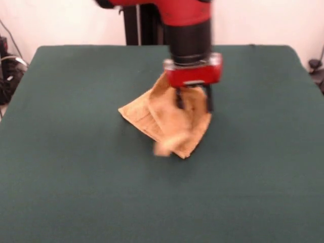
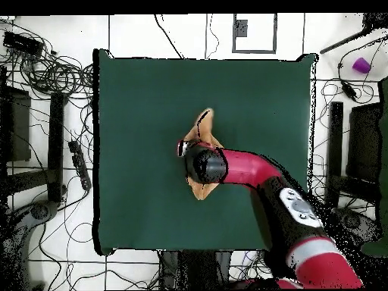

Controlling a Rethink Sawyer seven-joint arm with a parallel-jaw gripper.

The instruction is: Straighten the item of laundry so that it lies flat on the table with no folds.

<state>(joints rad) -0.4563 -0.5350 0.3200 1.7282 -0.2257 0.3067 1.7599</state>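
Note:
The orange-yellow towel (image 1: 152, 114) lies crumpled and folded over itself near the middle of the dark green table (image 1: 71, 162). Its near corner is blurred. My gripper (image 1: 193, 104) hangs straight down over the towel's right part. Its two black fingers (image 1: 178, 98) stand apart with towel cloth showing between and behind them, so it looks open. In the overhead view the towel (image 2: 204, 125) sticks out on both sides of the arm's wrist (image 2: 201, 164), which hides the gripper and the towel's middle.
Bare green table top (image 2: 136, 98) lies all round the towel. Cables and equipment (image 2: 45, 68) lie on the floor beyond the table's edges. The arm's red and black links (image 2: 303, 220) reach in from the base side.

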